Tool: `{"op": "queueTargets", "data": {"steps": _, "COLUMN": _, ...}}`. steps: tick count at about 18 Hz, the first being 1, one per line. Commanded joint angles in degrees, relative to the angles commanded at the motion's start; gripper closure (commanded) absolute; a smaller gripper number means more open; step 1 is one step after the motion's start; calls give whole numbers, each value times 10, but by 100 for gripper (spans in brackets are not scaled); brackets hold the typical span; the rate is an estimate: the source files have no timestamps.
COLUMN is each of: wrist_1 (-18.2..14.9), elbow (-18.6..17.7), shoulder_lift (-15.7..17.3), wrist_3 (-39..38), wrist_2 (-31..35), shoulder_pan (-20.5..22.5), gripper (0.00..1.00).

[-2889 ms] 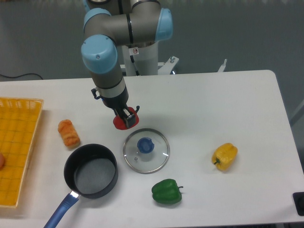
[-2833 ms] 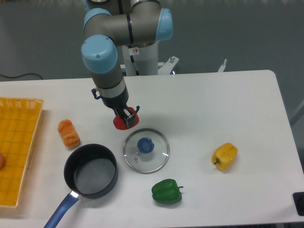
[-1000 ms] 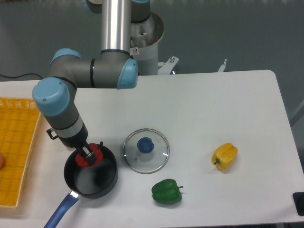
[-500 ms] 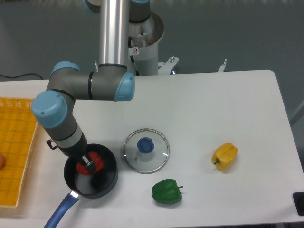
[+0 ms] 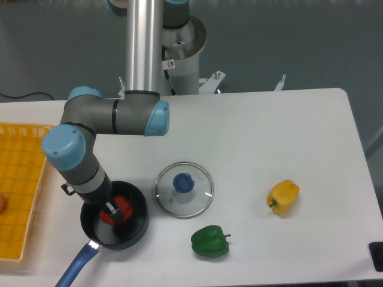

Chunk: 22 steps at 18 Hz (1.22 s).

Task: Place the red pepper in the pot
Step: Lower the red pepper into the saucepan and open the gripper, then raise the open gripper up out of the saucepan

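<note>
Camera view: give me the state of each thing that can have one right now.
end effector: down inside the pot, shut on the red pepper
red pepper: inside the pot, held
pot: upright, uncovered
glass lid: flat on the table, beside the pot
green pepper: loose on the table
yellow pepper: loose on the table

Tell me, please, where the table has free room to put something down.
Free: the far right stretch beyond the yellow pepper, and the strip between glass lid and yellow pepper. Crowded: front left, around the pot, gripper and green pepper.
</note>
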Motion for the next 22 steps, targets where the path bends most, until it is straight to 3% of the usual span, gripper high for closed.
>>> {"op": "queueTargets", "data": {"steps": 9, "wrist_1": 9, "elbow": -1, "shoulder_lift": -13, "wrist_3": 0, "wrist_2": 19, "shoulder_pan": -7, "gripper": 45}}
{"op": "queueTargets", "data": {"steps": 14, "wrist_1": 9, "elbow": -1, "shoulder_lift": -11, "wrist_3": 4, "wrist_2": 19, "shoulder_pan": -7, "gripper": 23}}
{"op": "queueTargets", "data": {"steps": 22, "wrist_1": 9, "elbow": 0, "shoulder_lift": -5, "wrist_3": 4, "wrist_2": 19, "shoulder_pan": -7, "gripper": 14}}
